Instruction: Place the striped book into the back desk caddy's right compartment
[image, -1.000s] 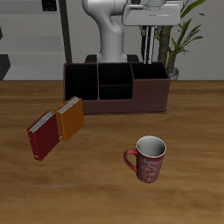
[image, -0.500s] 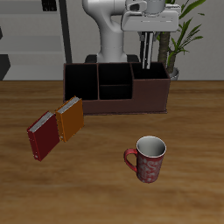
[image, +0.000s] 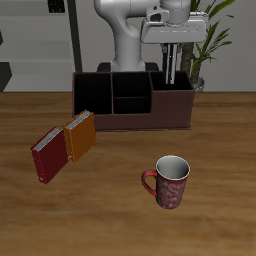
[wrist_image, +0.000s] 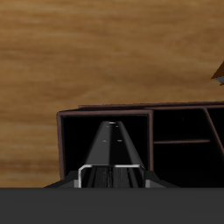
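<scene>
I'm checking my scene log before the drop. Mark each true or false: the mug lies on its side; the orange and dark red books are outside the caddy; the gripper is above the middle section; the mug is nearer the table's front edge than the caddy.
1. False: the mug stands upright.
2. True: the orange book and dark red book are on the table.
3. False: the gripper is above the right compartment.
4. True: the back desk caddy is farther back.

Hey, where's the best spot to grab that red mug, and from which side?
Probably by the rim, from straight above: one finger inside, one outside, opposite the handle. The red mug stands upright with its open mouth facing up.
</scene>
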